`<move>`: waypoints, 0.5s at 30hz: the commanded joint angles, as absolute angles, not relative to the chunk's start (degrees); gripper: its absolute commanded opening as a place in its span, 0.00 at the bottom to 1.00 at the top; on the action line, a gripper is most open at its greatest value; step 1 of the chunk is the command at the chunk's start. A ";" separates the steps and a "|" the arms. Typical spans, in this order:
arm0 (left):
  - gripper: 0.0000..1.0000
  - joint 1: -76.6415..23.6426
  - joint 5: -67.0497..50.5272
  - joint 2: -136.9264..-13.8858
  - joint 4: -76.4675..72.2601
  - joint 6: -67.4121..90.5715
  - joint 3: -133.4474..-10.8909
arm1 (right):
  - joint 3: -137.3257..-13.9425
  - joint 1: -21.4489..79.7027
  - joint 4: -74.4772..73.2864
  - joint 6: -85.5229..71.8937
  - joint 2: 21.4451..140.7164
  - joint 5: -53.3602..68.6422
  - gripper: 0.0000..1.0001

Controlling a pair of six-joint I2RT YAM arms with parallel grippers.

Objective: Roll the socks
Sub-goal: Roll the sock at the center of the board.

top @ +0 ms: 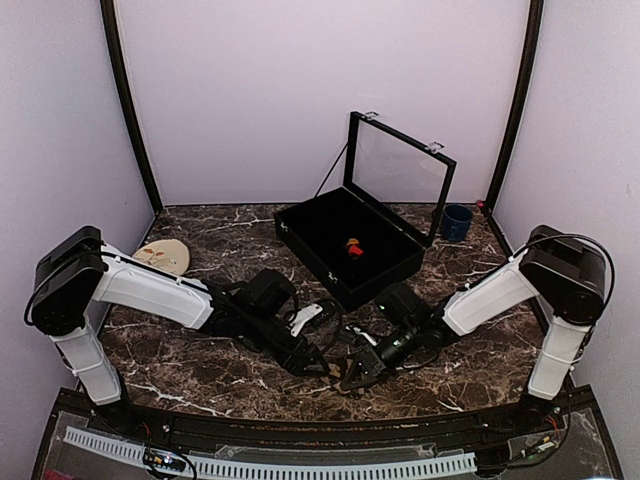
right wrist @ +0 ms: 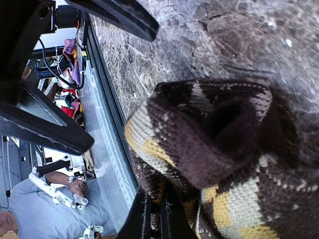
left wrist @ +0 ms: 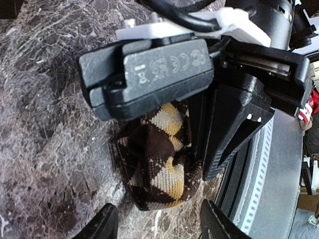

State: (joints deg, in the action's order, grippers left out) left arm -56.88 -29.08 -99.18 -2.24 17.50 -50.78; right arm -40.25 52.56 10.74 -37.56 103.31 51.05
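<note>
Top view: both arms are reaching low over the dark brown, white-veined marble tabletop (top: 200, 372) near its front edge. The left gripper (top: 325, 366) and right gripper (top: 352, 374) are meeting almost tip to tip, and what is lying between them is too small to make out here. Behind them a shallow black case (top: 385, 278) is standing with its clear, black-framed lid propped up and a small red object (top: 353, 248) resting on its dark lining. A blue cup (top: 457, 222) is sitting near the case's right end, and a pale oval piece (top: 165, 257) is lying well apart at the left. Left wrist view: a black argyle knit sock with tan and cream diamonds (left wrist: 159, 167) is lying bunched into a soft, lumpy bundle on the marble, just beside the pale ribbed rail (left wrist: 271, 164) at the table's edge. The right gripper's blocky matte-black body is hanging over the sock's upper end. The left gripper's own fingers (left wrist: 102, 226) are standing wide apart at the bottom, holding nothing. Right wrist view: the sock is showing a coarse ribbed weave, folded around a dark hollow. The right gripper's slim fingers (right wrist: 142, 219) are pressing together, pinching the sock's lower edge.
</note>
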 commanded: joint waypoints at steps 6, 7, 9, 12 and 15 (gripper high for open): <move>0.59 -58.42 -32.26 -101.74 -2.94 14.10 -53.22 | -38.24 51.25 12.03 -37.97 104.73 53.27 0.00; 0.59 -58.56 -32.52 -101.89 -2.98 13.99 -53.32 | -38.09 51.12 12.04 -37.91 104.81 53.42 0.00; 0.59 -58.75 -32.92 -102.29 -3.24 13.63 -53.42 | -37.99 50.89 12.16 -37.80 104.94 53.81 0.00; 0.59 -59.12 -33.35 -102.79 -3.55 13.28 -53.65 | -37.92 50.39 11.91 -37.54 105.03 54.33 0.00; 0.60 -59.36 -33.73 -103.53 -3.61 12.84 -54.30 | -38.02 50.03 11.55 -37.14 105.01 54.68 0.00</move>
State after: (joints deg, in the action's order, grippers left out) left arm -58.81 -32.10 -102.98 -2.87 14.55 -52.51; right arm -38.96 50.92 12.19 -37.60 104.05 54.35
